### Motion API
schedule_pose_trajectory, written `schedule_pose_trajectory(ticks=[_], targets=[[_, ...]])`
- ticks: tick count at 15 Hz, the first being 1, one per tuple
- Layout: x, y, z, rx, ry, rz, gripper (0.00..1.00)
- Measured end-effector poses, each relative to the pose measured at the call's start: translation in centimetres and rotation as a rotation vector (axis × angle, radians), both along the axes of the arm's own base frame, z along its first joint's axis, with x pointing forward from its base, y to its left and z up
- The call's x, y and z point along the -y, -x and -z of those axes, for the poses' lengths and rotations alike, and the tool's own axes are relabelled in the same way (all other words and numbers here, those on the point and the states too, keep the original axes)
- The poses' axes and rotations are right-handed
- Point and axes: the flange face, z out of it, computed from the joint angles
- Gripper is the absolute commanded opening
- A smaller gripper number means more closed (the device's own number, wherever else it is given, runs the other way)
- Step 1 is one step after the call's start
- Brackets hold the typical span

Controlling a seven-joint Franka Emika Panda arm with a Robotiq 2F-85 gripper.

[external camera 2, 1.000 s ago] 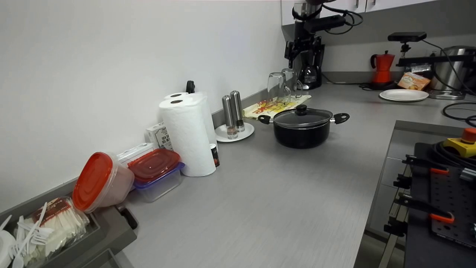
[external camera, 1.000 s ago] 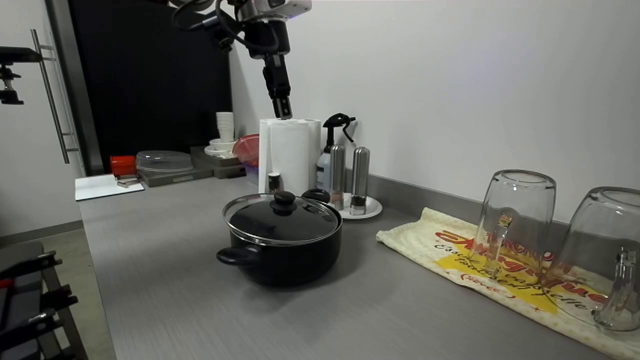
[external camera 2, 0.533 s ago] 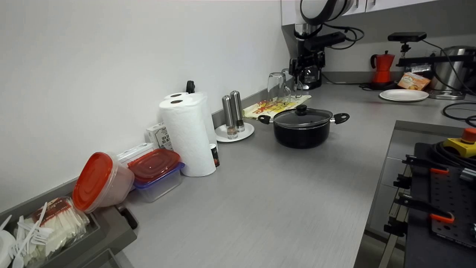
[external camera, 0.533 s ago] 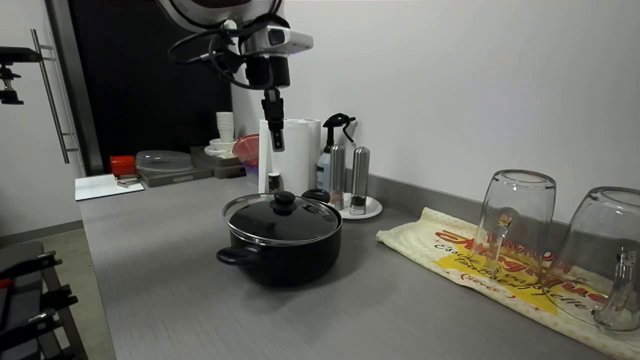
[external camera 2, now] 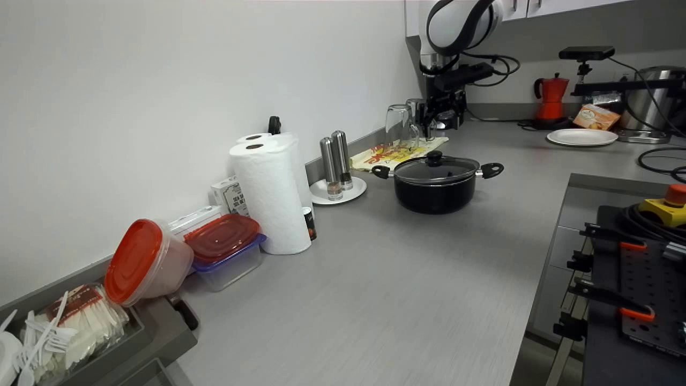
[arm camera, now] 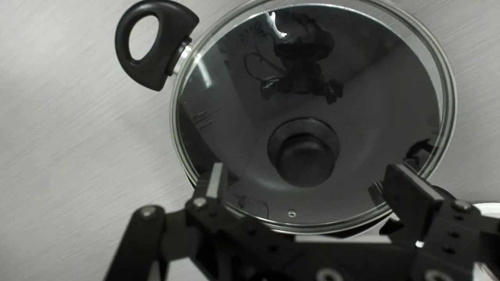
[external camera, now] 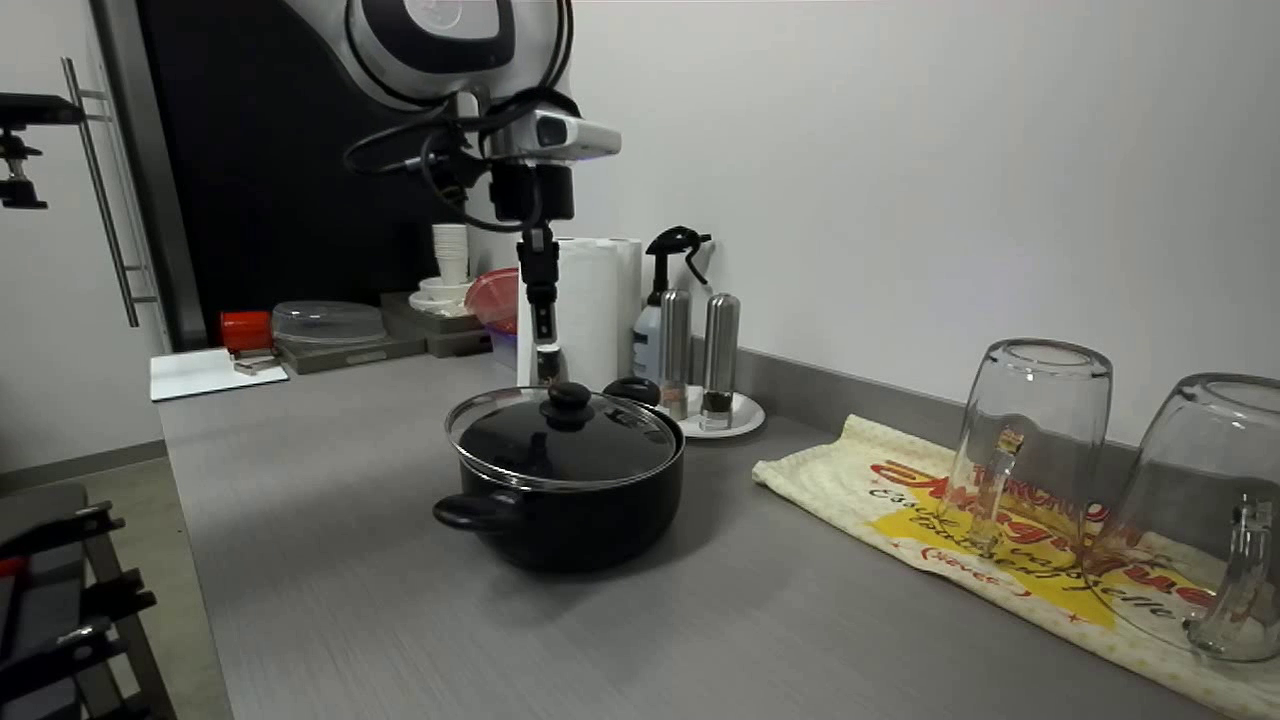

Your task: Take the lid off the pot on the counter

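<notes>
Left to right across the wrist view: a loop handle [arm camera: 172,37] of the black two-handled pot [external camera: 590,525]; one of my fingers [arm camera: 214,181]; the black knob [arm camera: 305,160] of the glass lid [arm camera: 312,107], about midway; my other finger. My gripper [arm camera: 304,167] is spread wide, nothing held, above the lid and apart from it. Lid sits on the pot, pot on the grey counter [external camera: 330,560]; lift not yet begun.

Step in hand, as I judge it: lining up over the knob. In an exterior view my fingertips [external camera: 544,322] stand a little left of it, so a small shift right, toward the wall [external camera: 900,200], seems due. Then straight down, slowly, fingers either side of the knob, stopping short of the glass. Squeeze gently; a round, smooth knob may slip or turn. Lift level until the lid is free all round, then carry left, away from the steel spice mills [external camera: 721,345].

Writing, left to right. A carton [external camera 2: 230,195] partly hidden by a paper towel roll [external camera 2: 273,198] reads "SEA", the next letters doubtful; sea salt, I guess. Farther right, a tea towel [external camera: 1050,590] under upturned glass mugs [external camera: 1035,440]: black script looks like "vaisselle"; red lettering partly lost behind glass. On pot and lid, no brand I can read.
</notes>
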Motion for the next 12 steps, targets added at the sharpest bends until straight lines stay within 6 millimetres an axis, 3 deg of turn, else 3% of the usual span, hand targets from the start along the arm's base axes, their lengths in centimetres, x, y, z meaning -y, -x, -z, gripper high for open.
schedule_pose_trajectory(ticks=[6, 12], targets=[[-0.5, -3.0, 2.1, -0.003, 0.012, -0.020, 1.00], [1.5, -5.6, 3.6, 0.001, 0.036, -0.002, 1.00]])
